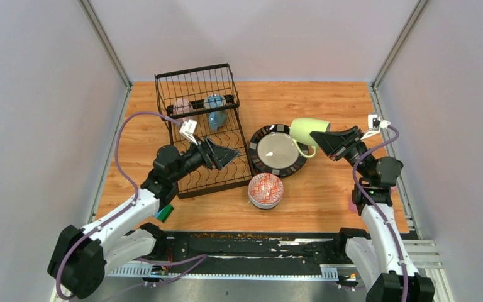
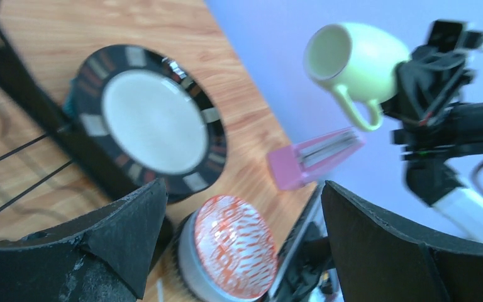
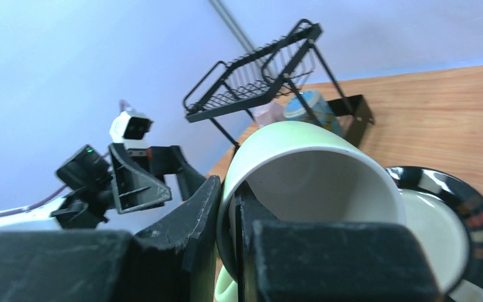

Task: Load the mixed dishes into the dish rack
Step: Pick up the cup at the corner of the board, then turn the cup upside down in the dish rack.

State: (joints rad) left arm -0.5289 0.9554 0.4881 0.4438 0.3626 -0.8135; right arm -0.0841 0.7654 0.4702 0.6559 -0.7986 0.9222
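The black wire dish rack [image 1: 194,70] stands at the back left, with a pink mug [image 1: 181,107] and a blue mug [image 1: 215,112] beneath its upper basket. My left gripper [image 1: 226,153] hovers open and empty over the rack's lower tray. To its right lie a black-rimmed cream plate [image 1: 278,151] and a red-patterned bowl [image 1: 265,190]. My right gripper [image 1: 322,139] is shut on the rim of a pale green mug [image 1: 308,132], held on its side in the air above the plate's right edge. In the right wrist view one finger is inside the mug [image 3: 314,182] and one outside.
A pink container [image 2: 314,157] lies on the table by the right arm's base. A green block [image 1: 163,212] sits under the left forearm at the near left. Grey walls close in the wooden table on three sides.
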